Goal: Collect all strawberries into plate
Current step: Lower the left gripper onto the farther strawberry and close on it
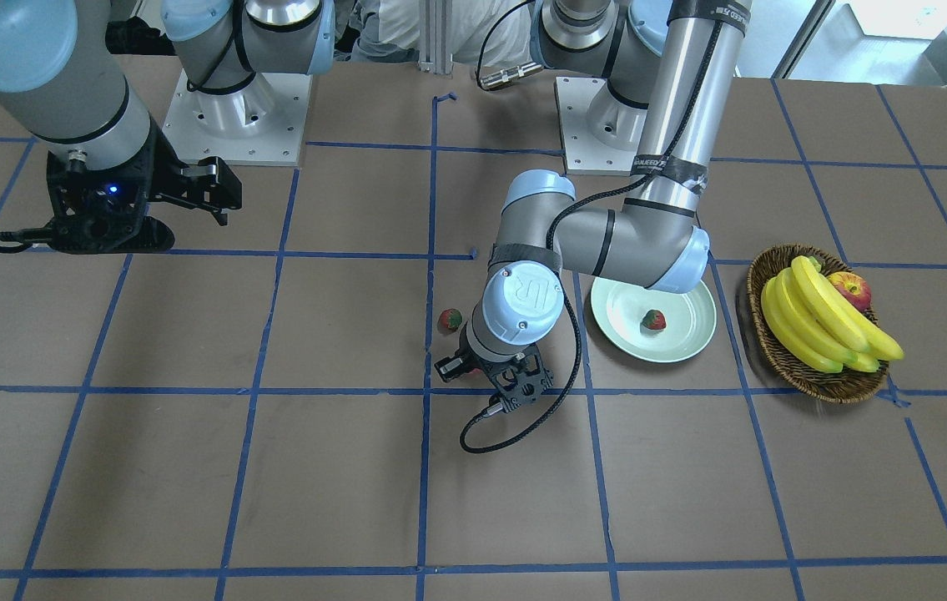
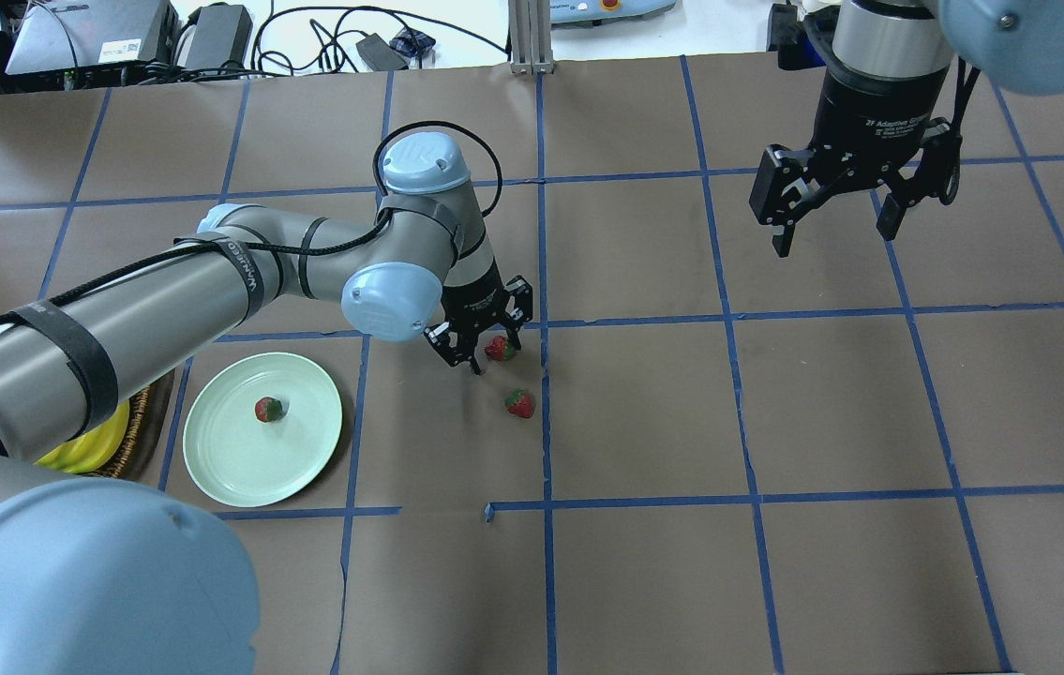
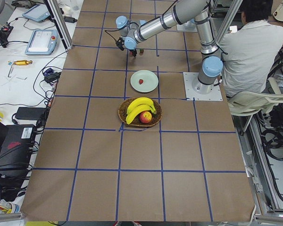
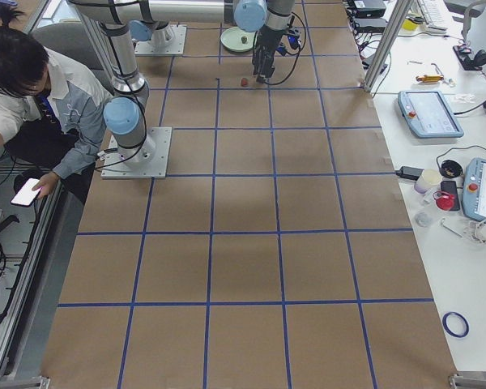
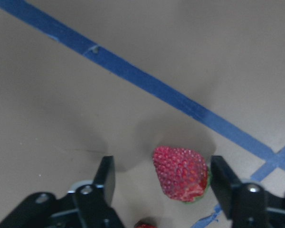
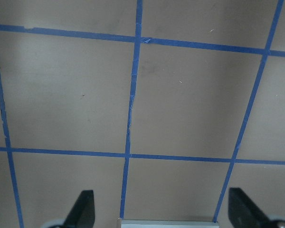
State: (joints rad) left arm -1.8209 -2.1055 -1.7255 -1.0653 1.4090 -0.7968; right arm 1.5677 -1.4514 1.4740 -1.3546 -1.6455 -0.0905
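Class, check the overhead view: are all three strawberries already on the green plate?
No: one strawberry lies on the plate, while the second strawberry and third strawberry sit on the table.

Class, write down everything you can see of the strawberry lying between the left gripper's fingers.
The strawberry is small and red, with bumpy seeded skin and a sliver of green cap at its lower edge. It lies on the brown table beside a blue tape line, between the open left gripper's fingers, closer to one; contact cannot be told.
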